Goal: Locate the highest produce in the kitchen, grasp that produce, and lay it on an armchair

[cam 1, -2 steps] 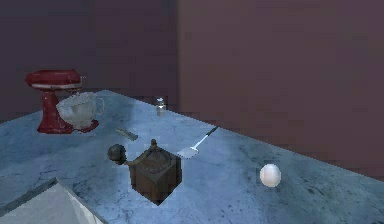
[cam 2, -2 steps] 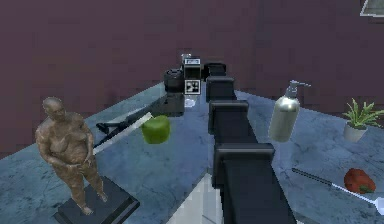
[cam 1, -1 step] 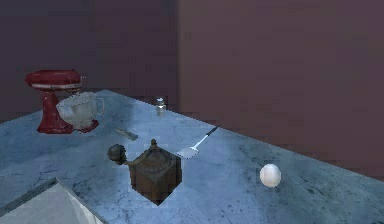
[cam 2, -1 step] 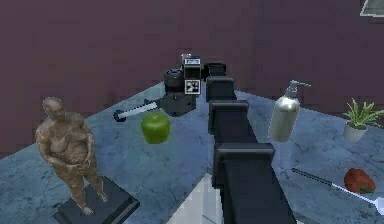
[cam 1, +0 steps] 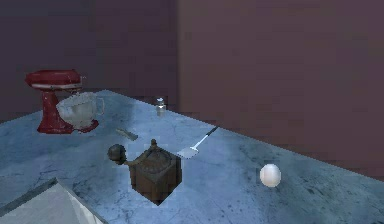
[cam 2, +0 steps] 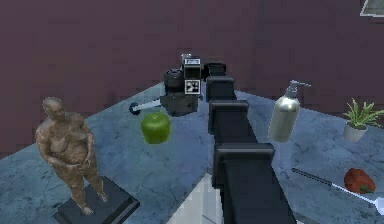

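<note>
1. The counter [cam 1: 300,195] was a blue-grey slab with mottled, stone-like veins, and its far edge ran along a flat purple wall [cam 1: 280,60]
2. At the forward view's upper left stood a glossy red mixer [cam 1: 50,92] with a shiny rounded bowl [cam 1: 82,108], and a small shaker [cam 1: 160,103] stood behind the centre
3. At lower centre sat a boxy brown wooden grinder [cam 1: 155,173], with a slim pale-headed utensil [cam 1: 198,144] just to its right
4. A smooth white egg [cam 1: 270,176] lay at the right with bare counter all around it
5. In the arm side view the arm [cam 2: 238,150], a dark square bar in stepped segments, rose from the bottom edge to the upper centre, with the gripper [cam 2: 168,84] at its far end
6. I could not tell how the fingers were set or whether they held anything, though one pale finger with a dark round tip showed there
7. The apple [cam 2: 155,127], round and glossy green, sat on the counter at centre left, near the arm's left side and below the gripper in the frame
8. A bronze-coloured statue [cam 2: 68,148] on a flat dark base filled the lower left, with open counter between it and the apple
9. Right of the arm stood a pale pump bottle [cam 2: 284,114], a potted plant [cam 2: 358,114] at the right edge, and a red rounded thing [cam 2: 360,181] at lower right
</note>
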{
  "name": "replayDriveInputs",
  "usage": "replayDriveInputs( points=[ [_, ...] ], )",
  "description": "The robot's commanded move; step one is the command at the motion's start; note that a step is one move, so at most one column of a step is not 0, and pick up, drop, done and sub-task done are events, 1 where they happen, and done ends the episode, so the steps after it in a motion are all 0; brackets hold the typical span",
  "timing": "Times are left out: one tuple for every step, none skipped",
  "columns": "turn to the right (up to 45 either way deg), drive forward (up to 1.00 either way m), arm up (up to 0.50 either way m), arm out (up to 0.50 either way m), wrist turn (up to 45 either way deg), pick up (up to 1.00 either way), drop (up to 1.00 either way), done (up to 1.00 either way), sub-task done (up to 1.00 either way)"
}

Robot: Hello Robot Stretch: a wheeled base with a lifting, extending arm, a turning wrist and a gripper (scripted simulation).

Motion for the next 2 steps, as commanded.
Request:
replayDriveInputs(
  points=[
    [0.0,0.0,-0.1,0.0,0.0,0.0,0.0,0.0,0.0],
    [0.0,0.0,0.0,0.0,0.0,1.0,0.0,0.0,0.0]
  ],
)
